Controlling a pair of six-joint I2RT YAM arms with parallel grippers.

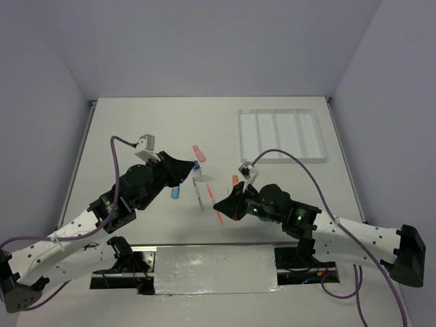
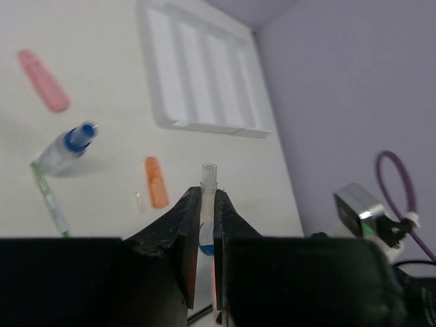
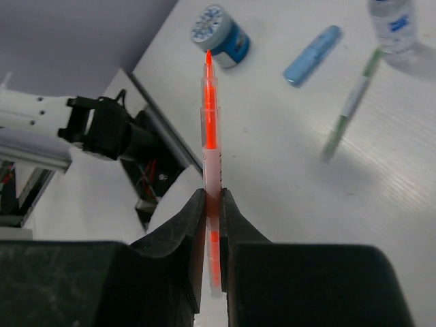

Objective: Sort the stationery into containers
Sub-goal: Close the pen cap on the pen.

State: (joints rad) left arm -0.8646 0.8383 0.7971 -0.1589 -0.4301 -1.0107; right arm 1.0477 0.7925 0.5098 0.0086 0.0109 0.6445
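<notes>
1. Top external: the white tray [image 1: 262, 133] sits at the far right of the table. The left gripper [image 1: 188, 172] and right gripper [image 1: 223, 201] are near each other mid-table. I cannot tell the jaw state from this view. Loose around them are a pink capsule [image 1: 198, 151], a blue-capped bottle [image 1: 197, 165], a blue capsule [image 1: 176, 192] and an orange capsule [image 1: 235, 180].
2. Left wrist: the jaws pinch a thin whitish pen [image 2: 208, 176]. Its clear tip pokes past the fingertips and blue shows lower in the barrel. On the table beyond, the orange capsule lies nearest. The bottle stands upright by a green pen [image 2: 49, 197]. The pink capsule and the tray are farther off.
3. Right wrist: the jaws pinch the orange pen [image 3: 210, 116] partway along its barrel. Its tip points toward a blue roll [image 3: 221, 28] near the table edge. The blue capsule, green pen and bottle lie to the right.
</notes>
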